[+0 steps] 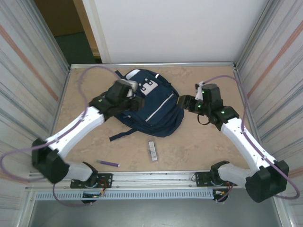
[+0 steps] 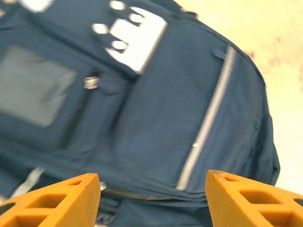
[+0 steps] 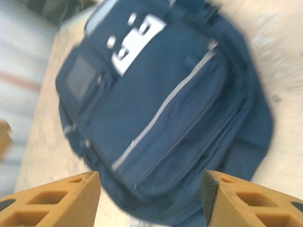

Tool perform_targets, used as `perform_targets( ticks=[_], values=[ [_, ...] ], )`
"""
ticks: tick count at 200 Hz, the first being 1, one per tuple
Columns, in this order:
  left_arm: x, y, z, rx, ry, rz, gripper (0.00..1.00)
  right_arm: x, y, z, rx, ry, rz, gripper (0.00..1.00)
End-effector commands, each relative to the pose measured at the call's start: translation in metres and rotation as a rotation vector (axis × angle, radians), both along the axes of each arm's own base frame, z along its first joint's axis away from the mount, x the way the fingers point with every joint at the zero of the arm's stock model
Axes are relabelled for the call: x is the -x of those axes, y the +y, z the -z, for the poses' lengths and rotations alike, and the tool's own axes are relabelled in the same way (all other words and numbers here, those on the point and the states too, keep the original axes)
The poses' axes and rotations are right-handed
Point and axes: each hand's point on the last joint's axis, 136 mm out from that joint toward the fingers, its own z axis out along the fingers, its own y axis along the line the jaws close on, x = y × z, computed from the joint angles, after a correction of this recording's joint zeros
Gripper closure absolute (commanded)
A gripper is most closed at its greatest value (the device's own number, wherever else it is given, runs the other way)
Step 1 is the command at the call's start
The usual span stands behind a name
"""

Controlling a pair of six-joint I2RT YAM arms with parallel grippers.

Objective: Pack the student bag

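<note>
Tan, speckled tabletop [image 1: 199,142], fenced left and right by ribbed metal walls [image 1: 28,71], closed at the far side by a white panel [image 1: 180,28]. Far of centre on it, lying flat with front face up: student bag [image 1: 154,106] [image 2: 165,118] [image 3: 161,94]. Navy fabric, pale stripes running along the front pockets, white patterned patch [image 1: 150,86] [image 2: 137,40] [image 3: 135,40] and grey square patch [image 2: 33,90] [image 3: 80,78] toward the far-left end. Dark strap [image 1: 120,136] trailing off the bag's near-left edge onto the bare surface.

Over the left part of the bag, left gripper [image 1: 134,101] [image 2: 152,182], its arm reaching in from the near-left corner. Seen from the left wrist: orange fingers [image 2: 61,201] standing well apart, nothing clamped between them, only bag fabric and a dark zip line below the gap. Small metal zip pull [image 2: 91,82] beside the grey patch.

Just beside the right edge of the bag, right gripper [image 1: 183,101] [image 3: 150,177], pointing left toward it; touching or not, impossible to tell from above. Seen from the right wrist, blurred: orange fingers [image 3: 236,203] likewise spread, gripping nothing, with the whole front of the bag beyond them.

Near side of the table, well apart from the bag: purple pen [image 1: 109,163], lying flat toward the left. Nearer the middle, just off the bag's near edge: small grey rectangular object [image 1: 152,150], too small to name
</note>
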Motion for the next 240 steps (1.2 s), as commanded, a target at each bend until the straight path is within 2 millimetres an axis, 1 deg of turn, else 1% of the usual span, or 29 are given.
perform_targets(
  ticks=[1, 13, 29, 49, 65, 93, 104, 119, 137, 155, 163, 177, 180, 189, 195, 217, 221, 240],
  values=[
    [0.008, 0.025, 0.022, 0.181, 0.105, -0.120, 0.40, 0.023, 0.026, 0.020, 0.123, 0.051, -0.184, 0.41],
    [0.007, 0.033, 0.028, 0.254, 0.111, -0.140, 0.39, 0.027, 0.042, 0.028, 0.121, 0.077, -0.226, 0.41],
    [0.002, 0.042, 0.034, 0.291, 0.104, -0.157, 0.37, 0.033, 0.060, 0.038, 0.150, 0.102, -0.271, 0.40],
    [-0.006, 0.047, 0.048, 0.283, 0.151, -0.172, 0.36, 0.034, 0.072, 0.050, 0.202, 0.111, -0.269, 0.40],
    [-0.015, 0.050, 0.064, 0.266, 0.187, -0.195, 0.36, 0.038, 0.081, 0.055, 0.207, 0.123, -0.279, 0.40],
    [-0.032, 0.054, 0.096, 0.253, 0.261, -0.242, 0.36, 0.043, 0.080, 0.065, 0.239, 0.135, -0.259, 0.41],
    [-0.040, 0.052, 0.105, 0.272, 0.288, -0.242, 0.38, 0.046, 0.079, 0.066, 0.237, 0.144, -0.255, 0.41],
    [-0.050, 0.045, 0.118, 0.312, 0.319, -0.236, 0.43, 0.050, 0.078, 0.066, 0.238, 0.141, -0.257, 0.42],
    [-0.059, 0.042, 0.131, 0.330, 0.355, -0.257, 0.44, 0.051, 0.074, 0.065, 0.230, 0.129, -0.229, 0.43],
    [-0.063, 0.039, 0.142, 0.344, 0.395, -0.280, 0.50, 0.052, 0.077, 0.064, 0.184, 0.124, -0.220, 0.44],
    [-0.063, 0.038, 0.145, 0.350, 0.403, -0.286, 0.56, 0.053, 0.081, 0.063, 0.163, 0.125, -0.228, 0.45],
    [-0.062, 0.040, 0.146, 0.350, 0.396, -0.309, 0.74, 0.053, 0.086, 0.063, 0.157, 0.121, -0.239, 0.46],
    [-0.061, 0.040, 0.146, 0.350, 0.397, -0.314, 0.77, 0.053, 0.087, 0.063, 0.160, 0.119, -0.240, 0.46],
    [-0.058, 0.042, 0.140, 0.360, 0.383, -0.325, 0.86, 0.053, 0.089, 0.064, 0.170, 0.118, -0.240, 0.46],
    [-0.055, 0.043, 0.135, 0.368, 0.373, -0.327, 0.90, 0.053, 0.093, 0.064, 0.171, 0.119, -0.247, 0.46],
    [-0.040, 0.039, 0.112, 0.423, 0.349, -0.322, 1.00, 0.065, 0.123, 0.067, 0.171, 0.119, -0.328, 0.46],
    [-0.038, 0.038, 0.105, 0.430, 0.336, -0.319, 1.00, 0.068, 0.130, 0.067, 0.174, 0.112, -0.349, 0.47],
    [-0.026, 0.026, 0.089, 0.454, 0.312, -0.288, 1.00, 0.076, 0.169, 0.060, 0.186, 0.061, -0.437, 0.47]
  ],
)
